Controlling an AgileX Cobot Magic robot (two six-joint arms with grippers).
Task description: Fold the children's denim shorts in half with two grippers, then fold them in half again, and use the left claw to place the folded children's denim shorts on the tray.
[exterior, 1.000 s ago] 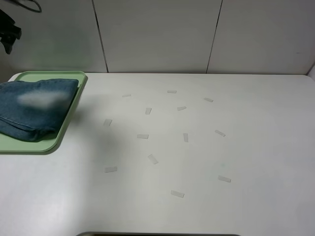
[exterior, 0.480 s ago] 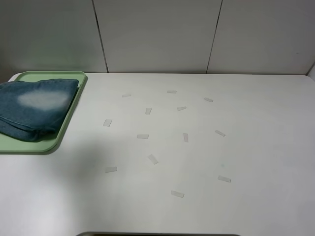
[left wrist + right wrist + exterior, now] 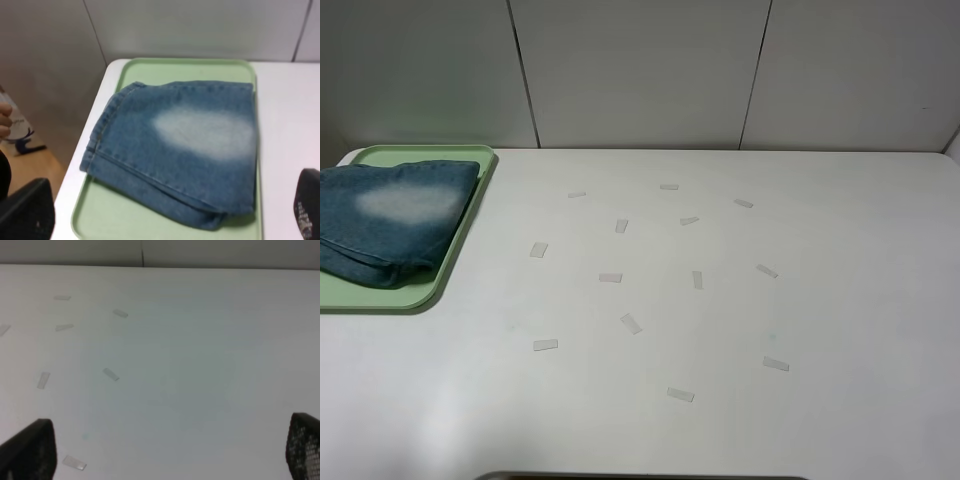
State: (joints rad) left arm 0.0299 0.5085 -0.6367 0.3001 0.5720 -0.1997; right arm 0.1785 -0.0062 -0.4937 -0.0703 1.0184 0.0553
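The children's denim shorts (image 3: pixel 390 218) lie folded into a compact blue bundle with a faded pale patch, resting on the pale green tray (image 3: pixel 455 255) at the table's far left. In the left wrist view the shorts (image 3: pixel 185 150) fill most of the tray (image 3: pixel 105 220). The left claw (image 3: pixel 168 200) hovers back from them, open, holding nothing, with only its two black fingertips (image 3: pixel 30 207) showing. My right gripper (image 3: pixel 166 447) is open over bare table with nothing between its fingers (image 3: pixel 305 447). Neither of the two grippers appears in the exterior high view.
Several small pale tape strips (image 3: pixel 630 323) are scattered over the middle of the white table (image 3: pixel 840 300). Grey wall panels (image 3: pixel 640 70) stand behind the far edge. The tray sits at the table's left corner, with floor (image 3: pixel 35 160) beyond that edge.
A black part of the left arm seen at the upper left a second ago has left the exterior high view. The shadow over the tray has lifted. The shorts have not moved.
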